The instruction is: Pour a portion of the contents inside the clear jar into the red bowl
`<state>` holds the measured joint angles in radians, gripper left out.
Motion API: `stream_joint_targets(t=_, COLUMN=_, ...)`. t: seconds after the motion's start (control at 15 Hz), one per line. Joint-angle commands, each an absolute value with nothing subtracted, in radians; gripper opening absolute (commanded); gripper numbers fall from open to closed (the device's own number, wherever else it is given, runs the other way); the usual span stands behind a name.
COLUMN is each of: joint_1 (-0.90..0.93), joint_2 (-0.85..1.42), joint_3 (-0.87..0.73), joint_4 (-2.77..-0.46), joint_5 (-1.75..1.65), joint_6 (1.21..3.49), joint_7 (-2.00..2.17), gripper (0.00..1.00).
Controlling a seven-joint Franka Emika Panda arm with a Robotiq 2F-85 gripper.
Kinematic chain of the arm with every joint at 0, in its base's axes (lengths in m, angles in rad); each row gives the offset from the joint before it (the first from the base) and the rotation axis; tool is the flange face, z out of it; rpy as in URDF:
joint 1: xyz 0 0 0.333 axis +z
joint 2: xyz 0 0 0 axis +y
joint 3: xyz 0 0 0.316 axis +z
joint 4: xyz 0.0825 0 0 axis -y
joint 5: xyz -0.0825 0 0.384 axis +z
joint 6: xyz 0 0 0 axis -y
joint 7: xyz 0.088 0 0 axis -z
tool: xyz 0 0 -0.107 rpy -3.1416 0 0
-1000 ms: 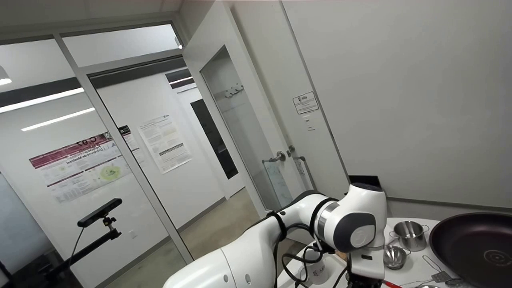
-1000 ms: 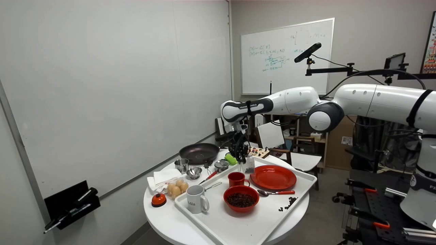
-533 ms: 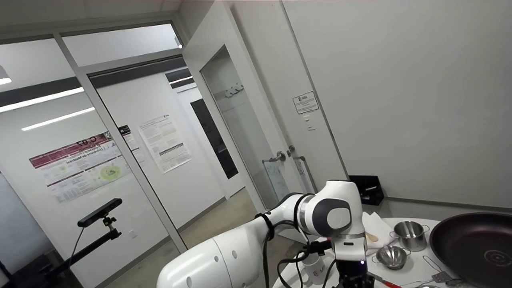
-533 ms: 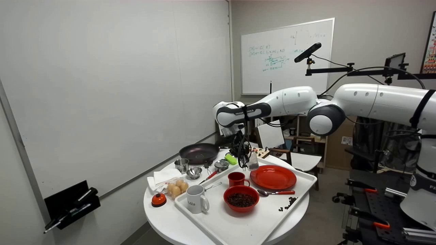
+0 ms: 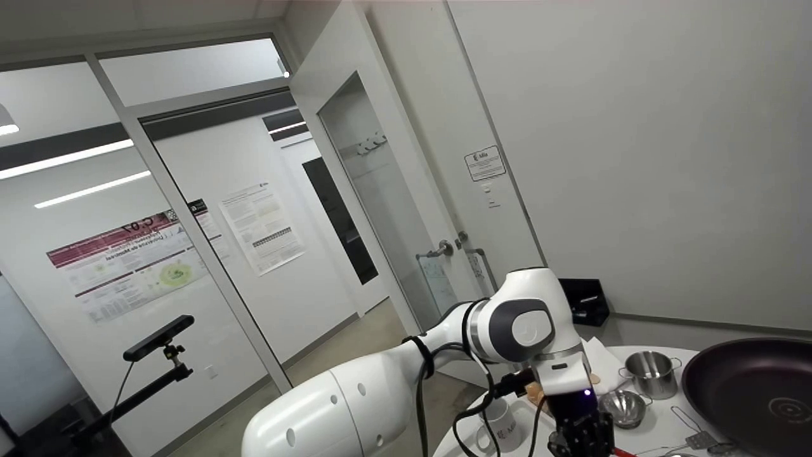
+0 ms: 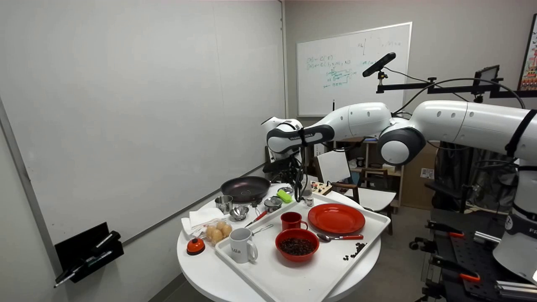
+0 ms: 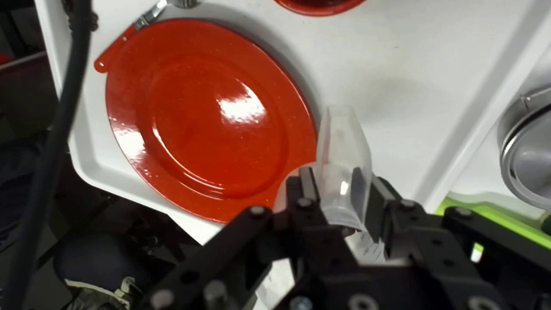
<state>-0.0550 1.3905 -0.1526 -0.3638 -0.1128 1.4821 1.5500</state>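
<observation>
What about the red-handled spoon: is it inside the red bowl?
No: in an exterior view the red-handled spoon lies on the white tray, beside the red bowl.

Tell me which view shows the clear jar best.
The wrist view: the clear jar shows largest there, clamped in the gripper, which hides part. An exterior view shows it small and distant; elsewhere it's unseen.

White light strips [image 5: 66, 158] glow in an exterior view. In the wrist view, glare patches the glossy round red plate [image 7: 211, 120], shadow borders it on the white rectangular tray [image 7: 413, 64], the clear graduated jar [image 7: 342, 170] glints, and a black cable [image 7: 62, 125] blurs.
</observation>
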Motion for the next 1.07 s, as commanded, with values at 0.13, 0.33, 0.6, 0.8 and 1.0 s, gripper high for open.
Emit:
stream_joint_targets(t=0.13, joint_1=-0.144, joint_2=1.382, joint_3=-0.138, joint_4=-0.365, joint_5=-0.093, joint_6=1.589, joint_7=1.367, gripper=0.07)
stream_joint_targets(t=0.33, joint_1=-0.164, joint_2=1.388, joint_3=-0.125, joint_4=-0.373, joint_5=-0.084, joint_6=1.634, joint_7=1.245, gripper=0.07)
stream_joint_targets(t=0.6, joint_1=-0.143, joint_2=1.393, joint_3=-0.113, joint_4=-0.361, joint_5=-0.088, joint_6=1.653, joint_7=1.082, gripper=0.07)
stream_joint_targets(t=0.8, joint_1=-0.104, joint_2=1.393, joint_3=-0.109, joint_4=-0.367, joint_5=-0.093, joint_6=1.665, joint_7=0.966, gripper=0.07)
stream_joint_targets(t=1.0, joint_1=-0.076, joint_2=1.382, joint_3=-0.081, joint_4=-0.417, joint_5=-0.096, joint_6=1.690, joint_7=0.881, gripper=0.07)
